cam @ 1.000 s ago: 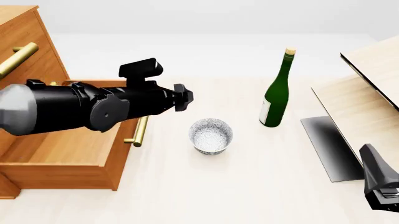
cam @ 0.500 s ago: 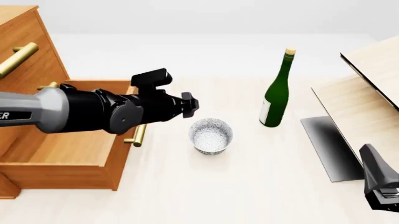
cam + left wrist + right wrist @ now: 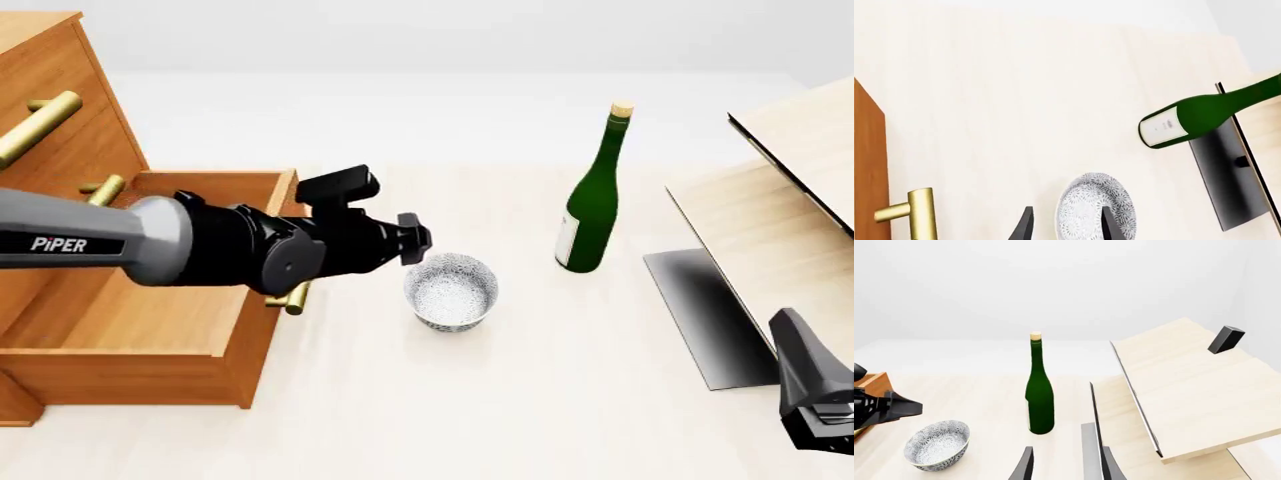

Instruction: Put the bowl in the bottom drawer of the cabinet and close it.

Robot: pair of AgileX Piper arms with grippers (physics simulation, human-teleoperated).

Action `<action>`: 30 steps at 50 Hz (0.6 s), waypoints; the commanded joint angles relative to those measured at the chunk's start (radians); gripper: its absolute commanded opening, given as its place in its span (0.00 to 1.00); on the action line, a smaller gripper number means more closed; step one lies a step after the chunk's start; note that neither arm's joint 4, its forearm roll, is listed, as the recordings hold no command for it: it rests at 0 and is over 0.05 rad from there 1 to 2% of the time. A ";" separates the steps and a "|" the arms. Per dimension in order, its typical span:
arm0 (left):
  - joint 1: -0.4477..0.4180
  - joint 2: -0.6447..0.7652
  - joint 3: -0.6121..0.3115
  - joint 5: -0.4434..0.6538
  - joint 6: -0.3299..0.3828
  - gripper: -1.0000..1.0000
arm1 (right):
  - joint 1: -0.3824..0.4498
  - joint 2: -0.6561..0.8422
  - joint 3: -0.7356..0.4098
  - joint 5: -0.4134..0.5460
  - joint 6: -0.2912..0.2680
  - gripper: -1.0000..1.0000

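On the far left of my front view stands the cabinet [image 3: 54, 110], orange-brown wood, with brass bar handles on the upper drawer fronts. Its bottom drawer [image 3: 134, 320] is pulled out toward the table, and the part of its inside I can see holds nothing (my left arm crosses over it and hides a good share).

My left gripper [image 3: 416, 240] hangs just beside the bowl [image 3: 451, 291], above its left rim, not touching it as far as I can tell. In the left wrist view the two fingertips [image 3: 1026, 227] stand apart with nothing between them, so the jaws are released; one finger shows against the bowl [image 3: 1095, 210]. The drawer's brass handle [image 3: 921, 215] sits off to one side there.

The bowl rests upright on the pale table [image 3: 534, 400], between the drawer front and the green bottle [image 3: 591, 200]. Its pale inside is bare. The bottle stands upright, corked, well apart from the bowl.

Further right is a pale light-wood structure [image 3: 787, 220] with a dark panel at its foot. My right gripper [image 3: 817, 400] sits low at the right edge; in its wrist view the fingertips [image 3: 1026, 465] are spread, gripping nothing.
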 commanded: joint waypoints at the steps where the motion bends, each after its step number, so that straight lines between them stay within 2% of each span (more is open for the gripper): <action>1: -0.001 0.034 -0.004 -0.015 -0.018 1.00 | 0.000 0.000 0.000 0.000 0.000 1.00; 30: -0.025 0.141 -0.022 -0.045 -0.076 1.00 | 0.000 0.000 0.000 0.000 0.000 1.00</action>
